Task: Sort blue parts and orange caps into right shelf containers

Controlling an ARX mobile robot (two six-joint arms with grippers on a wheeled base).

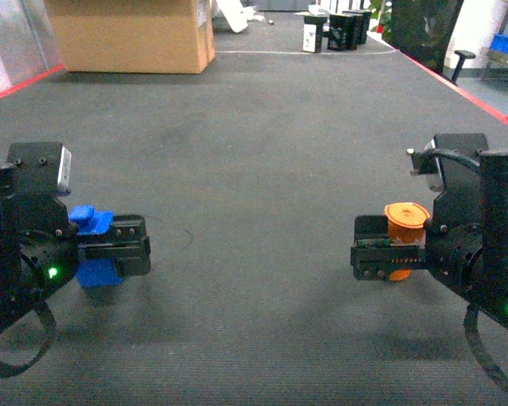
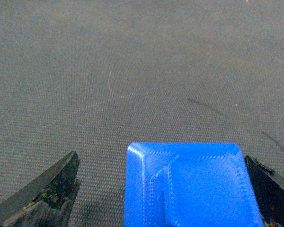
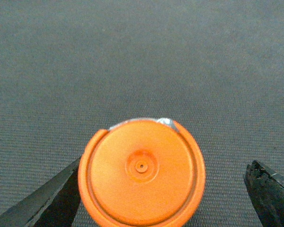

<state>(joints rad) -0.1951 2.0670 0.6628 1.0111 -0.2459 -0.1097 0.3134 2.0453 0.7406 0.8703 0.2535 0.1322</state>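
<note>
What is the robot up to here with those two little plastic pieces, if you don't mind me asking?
It is about to grasp one piece with each arm above a dark carpeted floor. The left gripper is open around a blue part, and the right gripper is starting to close around an orange cap. Both arms are held low at the sides of the head view. No blue crates to drop them into are close by; only a cardboard box sits far ahead.

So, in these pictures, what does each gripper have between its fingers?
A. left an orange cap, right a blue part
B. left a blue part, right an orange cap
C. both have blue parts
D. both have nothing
B. In the head view the left gripper has the blue part between its fingers, and the right gripper has the orange cap between its open fingers; each wrist view shows the same.
</note>
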